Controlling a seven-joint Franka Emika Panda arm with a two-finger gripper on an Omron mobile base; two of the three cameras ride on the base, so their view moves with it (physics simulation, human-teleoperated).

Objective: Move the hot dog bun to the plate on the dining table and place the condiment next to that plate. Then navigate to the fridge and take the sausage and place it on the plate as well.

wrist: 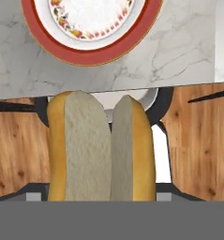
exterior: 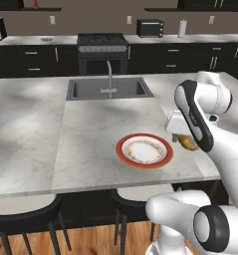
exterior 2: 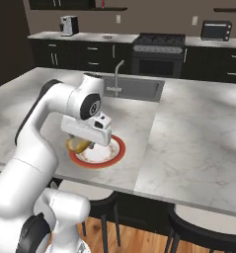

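In the left base view the plate (exterior: 144, 151) is seen on the dining table (exterior: 90, 124), and just to its right part of the hot dog bun (exterior: 188, 143) is glimpsed below the arm-hidden gripper (exterior: 182, 135). In the right base view the bun (exterior 2: 79, 145) is shown at the plate's (exterior 2: 107, 154) left rim. In the hand view the bun's split face (wrist: 101, 147) is laid bare, gripped between jaws spread to its width, above the table edge with the plate (wrist: 92, 33) just beyond.

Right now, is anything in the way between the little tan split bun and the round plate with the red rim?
No, nothing visible. The tan split hot dog bun, held in the gripper, hangs close to the rim of the red-rimmed white plate, with nothing between them.
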